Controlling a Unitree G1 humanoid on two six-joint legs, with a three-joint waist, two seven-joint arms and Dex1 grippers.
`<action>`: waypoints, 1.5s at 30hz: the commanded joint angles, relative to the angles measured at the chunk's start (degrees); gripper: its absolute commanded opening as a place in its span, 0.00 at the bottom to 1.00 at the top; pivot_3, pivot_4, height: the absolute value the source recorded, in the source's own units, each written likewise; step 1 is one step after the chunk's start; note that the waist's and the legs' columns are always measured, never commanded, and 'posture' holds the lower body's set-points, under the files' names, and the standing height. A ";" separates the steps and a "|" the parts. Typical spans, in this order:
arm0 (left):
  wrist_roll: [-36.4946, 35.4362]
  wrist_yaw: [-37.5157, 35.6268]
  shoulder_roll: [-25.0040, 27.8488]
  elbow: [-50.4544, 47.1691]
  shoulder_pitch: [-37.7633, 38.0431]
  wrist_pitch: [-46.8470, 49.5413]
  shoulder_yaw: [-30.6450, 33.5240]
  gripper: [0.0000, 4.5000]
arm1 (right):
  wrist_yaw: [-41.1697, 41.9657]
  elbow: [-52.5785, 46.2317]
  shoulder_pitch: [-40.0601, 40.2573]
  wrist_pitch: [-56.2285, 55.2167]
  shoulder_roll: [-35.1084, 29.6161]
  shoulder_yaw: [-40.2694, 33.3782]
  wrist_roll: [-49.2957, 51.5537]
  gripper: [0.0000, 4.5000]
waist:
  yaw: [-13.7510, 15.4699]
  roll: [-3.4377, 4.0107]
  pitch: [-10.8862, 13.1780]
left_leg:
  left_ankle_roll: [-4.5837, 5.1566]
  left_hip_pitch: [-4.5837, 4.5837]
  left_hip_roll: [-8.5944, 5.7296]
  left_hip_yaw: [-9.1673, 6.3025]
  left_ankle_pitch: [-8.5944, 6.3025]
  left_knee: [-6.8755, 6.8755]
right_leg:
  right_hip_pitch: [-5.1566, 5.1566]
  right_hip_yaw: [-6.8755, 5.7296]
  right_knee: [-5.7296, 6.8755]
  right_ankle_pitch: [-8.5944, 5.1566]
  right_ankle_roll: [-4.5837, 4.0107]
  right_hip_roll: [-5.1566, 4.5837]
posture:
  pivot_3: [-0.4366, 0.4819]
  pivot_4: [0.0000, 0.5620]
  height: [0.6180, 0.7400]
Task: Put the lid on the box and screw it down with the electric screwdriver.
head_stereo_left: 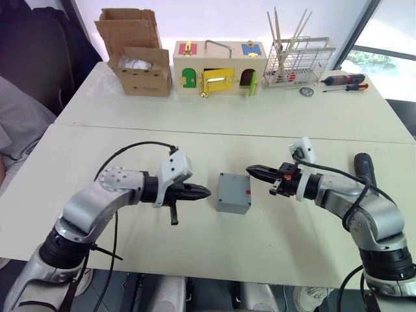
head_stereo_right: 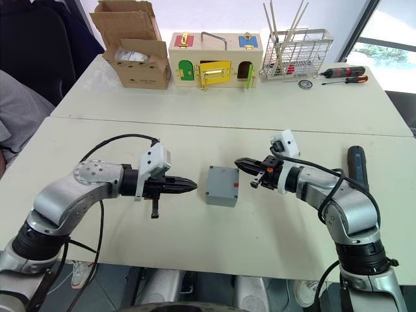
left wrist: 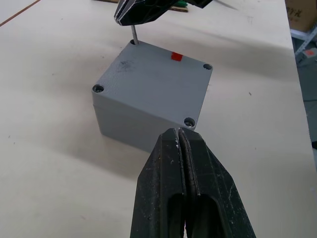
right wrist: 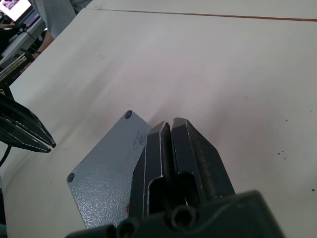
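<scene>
Small grey plastic cube-like box (head_stereo_left: 234, 193) standing at centre of the pale table (head_stereo_left: 195, 247), small red label (head_stereo_left: 247, 192) on the side facing the right gripper. Flat square grey plastic lid (left wrist: 153, 82) seated flush on top of the box, screws visible in three corner holes; a thin metal pin (left wrist: 133, 35) standing upright at the fourth corner, directly beneath the right gripper's tip.

Left gripper (head_stereo_left: 198, 192) just beside the box on the robot's left, tip pointing at it, apart from it; jaws pressed together, nothing between them. Right gripper (head_stereo_left: 259, 173) just beside the box on the opposite side, tip over the corner nearest it; jaws pressed together; cannot tell whether the pin is pinched.

Thick dark blue-black cylindrical electric screwdriver (head_stereo_left: 364, 166) lying on the table well apart from the box, beyond the right arm.

Far side of the table from the box: open brown cardboard carton (head_stereo_left: 135, 55), wooden box with coloured doors (head_stereo_left: 218, 68), white wire rack (head_stereo_left: 298, 62), slim red-and-black hand screwdrivers (head_stereo_left: 344, 82).
</scene>
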 commanded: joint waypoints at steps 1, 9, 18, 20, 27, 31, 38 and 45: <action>0.29 -0.03 -0.06 -0.87 -0.75 -1.15 0.04 0.00 | -0.23 0.39 -0.70 -0.54 0.17 0.07 -0.39 0.01 | -0.01 0.00 0.00 | 0.00 0.00 0.00 0.00 0.00 0.00 | 0.00 0.00 0.00 0.00 0.00 0.00 | 0.48 0.27 0.92; 0.61 -0.03 -0.31 -0.96 -0.68 -1.05 0.02 0.00 | -0.43 0.61 -0.86 -0.53 0.22 0.38 -0.38 0.01 | 0.01 0.00 0.00 | 0.00 0.00 0.00 0.00 0.00 0.00 | 0.00 0.00 0.00 0.00 0.00 0.00 | 0.48 0.27 0.92; 0.48 -0.24 -0.19 -1.06 -0.86 -0.75 0.43 0.00 | 0.71 -1.30 0.36 -1.32 -0.66 2.12 -0.93 0.07 | 0.01 0.00 0.00 | 0.00 0.00 0.00 0.00 0.00 0.00 | 0.00 0.00 0.00 0.00 0.00 0.00 | 0.48 0.27 0.92; 0.04 -0.31 -0.22 -1.07 -1.03 -0.54 0.87 0.00 | 1.59 -2.11 0.73 -1.53 -1.55 2.48 -1.02 0.20 | 0.02 0.00 0.00 | 0.00 0.00 0.00 0.00 0.00 0.00 | 0.00 0.00 0.00 0.00 0.00 0.00 | 0.48 0.27 0.92; -0.66 -0.15 -1.50 -0.45 -2.55 -0.68 0.97 0.00 | 2.23 -4.06 0.42 -0.99 -4.65 0.76 -0.91 0.96 | 0.04 0.00 0.00 | 0.00 0.00 0.00 0.00 0.00 0.01 | 0.00 0.00 0.00 0.00 0.00 0.00 | 0.48 0.27 0.92; -0.12 -0.71 -3.14 0.18 -4.50 -1.98 -0.34 0.00 | 2.18 -4.54 -1.72 4.77 -8.45 -9.18 6.14 0.99 | 0.15 0.00 0.00 | 0.00 -0.01 0.00 0.00 0.00 0.01 | 0.00 0.00 0.00 0.00 0.00 0.00 | 0.48 0.27 0.92; 0.24 -4.13 -5.73 -4.33 -7.47 -5.42 -4.90 0.00 | 11.81 8.98 -6.42 17.87 -33.56 -19.26 9.30 0.99 | -0.06 0.00 0.01 | 0.13 -0.02 -0.05 -0.01 -0.07 0.04 | 0.09 0.00 -0.14 -0.01 -0.02 -0.08 | 0.48 0.27 0.92; 3.17 -3.45 -8.81 -6.89 -8.03 -9.07 -10.59 0.00 | 16.31 25.56 -8.75 26.50 -48.98 -7.63 3.80 0.99 | -0.17 0.13 0.00 | 0.11 0.05 0.05 0.14 -0.07 -0.02 | 0.01 0.10 -0.09 -0.12 -0.22 -0.07 | 0.48 0.27 0.92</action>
